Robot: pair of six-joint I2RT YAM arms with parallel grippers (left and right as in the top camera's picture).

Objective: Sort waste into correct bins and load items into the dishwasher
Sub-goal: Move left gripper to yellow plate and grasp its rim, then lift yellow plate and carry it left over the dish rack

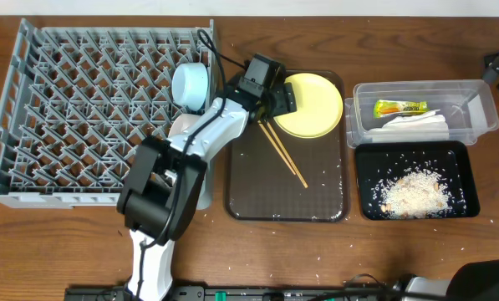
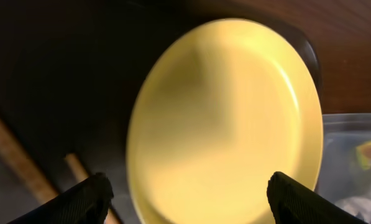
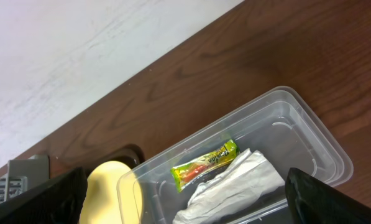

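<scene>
Slip risk: left gripper (image 2: 190, 190), fingers (image 2: 86, 199) wide and empty, faces the round yellow plate (image 2: 225, 118) lying flat on the dark brown tray (image 1: 249, 188), where a shallow pinch could skid it into 2 thin wooden chopsticks (image 1: 284, 156); right gripper (image 3: 188, 193) gapes empty.

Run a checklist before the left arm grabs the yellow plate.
1. Left gripper open: ok.
2. Yellow plate straight ahead of that gripper: ok.
3. Plate bare, nothing on it: ok.
4. Chopsticks clear of the plate's rim: cannot tell, their upper ends lie close to it.
5. Dish rack has free pegs: ok.
6. Right gripper open and far from the plate: ok.
</scene>
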